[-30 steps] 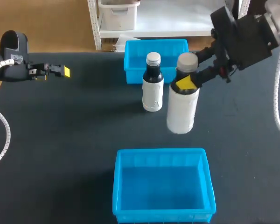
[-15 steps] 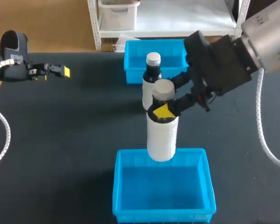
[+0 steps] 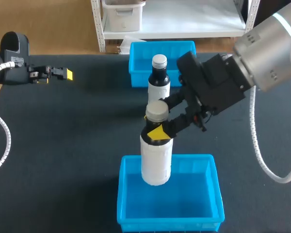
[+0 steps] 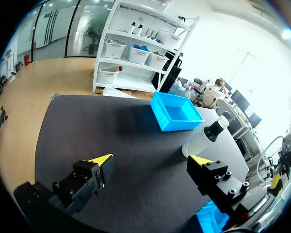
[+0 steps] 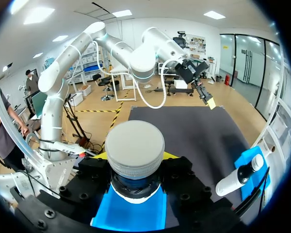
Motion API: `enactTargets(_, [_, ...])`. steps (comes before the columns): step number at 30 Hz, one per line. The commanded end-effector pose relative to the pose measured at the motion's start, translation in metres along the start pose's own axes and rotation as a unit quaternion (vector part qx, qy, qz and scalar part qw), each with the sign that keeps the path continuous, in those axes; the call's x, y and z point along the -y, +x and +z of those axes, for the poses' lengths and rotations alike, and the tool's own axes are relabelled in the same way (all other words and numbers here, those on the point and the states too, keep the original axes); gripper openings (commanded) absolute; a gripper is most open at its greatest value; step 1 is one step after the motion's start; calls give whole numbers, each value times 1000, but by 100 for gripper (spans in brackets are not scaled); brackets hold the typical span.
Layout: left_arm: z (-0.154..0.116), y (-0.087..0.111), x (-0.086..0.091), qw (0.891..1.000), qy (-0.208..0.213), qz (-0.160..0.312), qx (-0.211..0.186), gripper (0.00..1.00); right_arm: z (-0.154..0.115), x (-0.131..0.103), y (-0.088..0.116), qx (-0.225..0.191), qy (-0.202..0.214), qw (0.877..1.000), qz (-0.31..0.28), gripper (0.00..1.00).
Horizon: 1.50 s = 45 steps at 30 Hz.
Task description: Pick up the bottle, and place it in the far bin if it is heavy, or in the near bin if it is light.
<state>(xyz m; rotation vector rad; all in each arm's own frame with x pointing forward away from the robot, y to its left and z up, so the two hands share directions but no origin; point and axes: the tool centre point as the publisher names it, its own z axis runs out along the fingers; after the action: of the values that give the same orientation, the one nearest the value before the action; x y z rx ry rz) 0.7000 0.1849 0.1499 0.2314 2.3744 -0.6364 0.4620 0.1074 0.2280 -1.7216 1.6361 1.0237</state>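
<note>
The right gripper (image 3: 157,131) is clenched around the neck of the white bottle (image 3: 156,160), just under its grey cap. It holds the bottle upright, with the base over the far-left part of the near bin (image 3: 122,194), at 6 o'clock on the table (image 3: 63,145). The far bin (image 3: 140,53) sits at 12 o'clock, and a dark bottle (image 3: 158,82) stands just in front of it. The left gripper (image 4: 152,160) hangs at 10 o'clock, fingers spread and holding nothing.

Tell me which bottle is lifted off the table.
The white bottle with the grey cap: the right tool holds it by the neck above the near bin. The dark, white-labelled bottle stands on the table by the far bin.
</note>
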Motion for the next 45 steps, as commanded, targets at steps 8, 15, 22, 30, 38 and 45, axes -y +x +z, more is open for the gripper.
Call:
enactTargets(8, [0, 0, 0, 1000, 0, 0, 0, 100, 27, 0, 12, 8, -39, 999, -13, 0])
enactTargets(15, [0, 0, 0, 1000, 0, 0, 0, 100, 39, -3, 25, 7, -56, 998, -21, 0])
enactTargets(22, [0, 0, 0, 1000, 0, 0, 0, 100, 47, -4, 35, 1, -64, 997, -35, 0])
enactTargets(30, [0, 0, 0, 1000, 0, 0, 0, 100, 57, -4, 44, -4, -79, 996, -40, 0])
enactTargets(38, [0, 0, 0, 1000, 0, 0, 0, 100, 64, 0, 52, -6, -89, 995, -48, 0])
enactTargets(45, [0, 0, 0, 1000, 0, 0, 0, 100, 67, 3, 55, -8, -92, 994, -50, 14])
